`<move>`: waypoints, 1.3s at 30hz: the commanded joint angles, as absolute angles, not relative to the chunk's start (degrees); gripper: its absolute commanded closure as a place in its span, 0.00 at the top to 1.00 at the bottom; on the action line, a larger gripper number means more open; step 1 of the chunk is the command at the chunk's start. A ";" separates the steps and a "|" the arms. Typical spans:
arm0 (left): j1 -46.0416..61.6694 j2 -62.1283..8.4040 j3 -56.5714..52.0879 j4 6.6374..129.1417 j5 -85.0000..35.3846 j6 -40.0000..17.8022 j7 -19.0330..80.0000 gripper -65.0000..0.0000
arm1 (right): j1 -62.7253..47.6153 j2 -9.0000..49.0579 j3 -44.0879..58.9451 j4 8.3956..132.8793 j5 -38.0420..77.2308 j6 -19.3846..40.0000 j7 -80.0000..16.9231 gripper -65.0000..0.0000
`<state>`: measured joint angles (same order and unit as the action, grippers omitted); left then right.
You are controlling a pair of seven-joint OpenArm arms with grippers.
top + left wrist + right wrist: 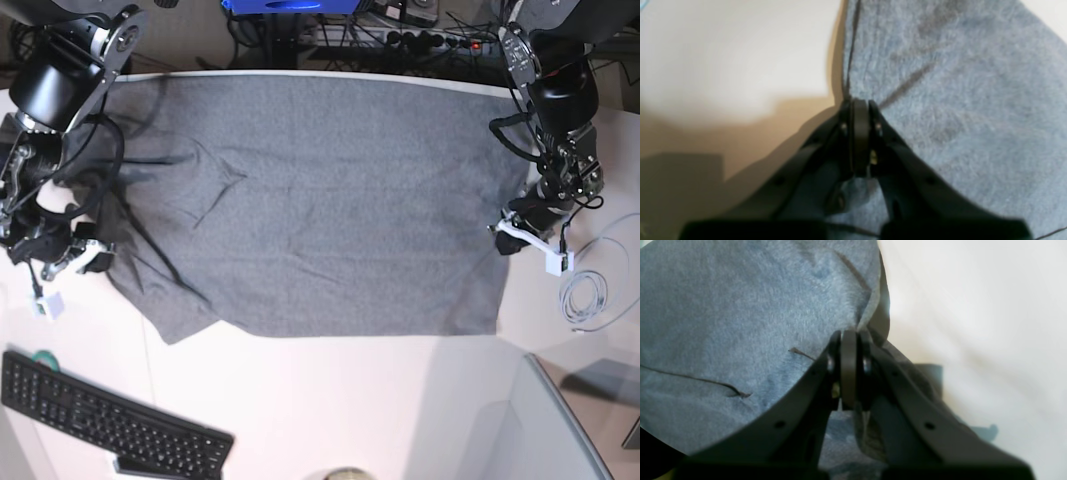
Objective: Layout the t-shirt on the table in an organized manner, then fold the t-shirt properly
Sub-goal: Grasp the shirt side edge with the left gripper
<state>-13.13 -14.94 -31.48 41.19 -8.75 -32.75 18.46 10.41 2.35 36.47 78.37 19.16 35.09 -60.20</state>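
Base view: the heather-grey knit cotton t-shirt lies spread on the smooth white table; left claw and right claw each pinch its edge

- The t-shirt is heather-grey knit cotton, plain and without print.
- It is spread wide across the upper half of the base frame, reaching from the far left almost to the right side.
- Its right edge runs nearly straight down the right of the frame; its lower edge lies roughly level across the middle.
- At the left of the frame the cloth is bunched and creased, with diagonal folds running mainly toward the lower right.
- The tabletop is smooth and white, and is left bare below the t-shirt in the lower part of the frame.
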 commanded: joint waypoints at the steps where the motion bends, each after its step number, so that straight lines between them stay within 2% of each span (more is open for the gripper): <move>1: -13.05 -15.87 -31.60 43.74 -9.01 -32.57 17.71 0.00 | 11.56 2.95 36.35 79.08 20.00 35.38 -59.30 0.00; 4: -10.77 -15.34 -31.60 49.19 -8.84 -32.57 18.95 0.00 | 11.65 2.95 36.35 79.08 20.00 35.38 -59.30 0.00; 16: -4.62 -11.12 -32.04 77.32 -8.75 -32.57 43.74 0.00 | 11.65 2.95 36.35 78.99 20.00 35.38 -59.30 0.00; 19: -1.98 -10.77 -32.13 81.63 -9.19 -29.49 49.19 0.00 | 11.65 2.95 36.35 78.99 20.00 35.38 -59.30 0.00; 23: 1.89 -9.80 -32.13 85.93 -9.27 -26.59 49.80 0.00 | 11.65 2.95 36.35 78.99 20.00 35.38 -59.30 0.00; 33: 4.53 -9.80 -32.48 86.90 -9.36 -26.51 51.65 0.00 | 11.65 2.95 36.35 78.99 20.00 35.38 -59.30 0.00; 34: 4.53 -9.80 -33.45 87.60 -9.36 -26.51 52.44 0.09 | 11.65 2.95 36.35 78.99 20.00 35.38 -59.30 0.00; 37: 4.53 -7.96 -39.43 92.44 -9.36 -26.51 55.25 0.51 | 11.65 2.95 36.35 78.99 20.00 35.38 -59.30 0.00; 39: 4.35 -7.34 -42.86 95.87 -9.36 -26.51 55.87 0.67 | 11.65 2.95 36.35 78.99 20.00 35.38 -59.30 0.00</move>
<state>5.04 -6.81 -43.07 94.80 -8.80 -26.59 56.62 10.41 2.35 36.47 78.26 19.09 35.11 -60.20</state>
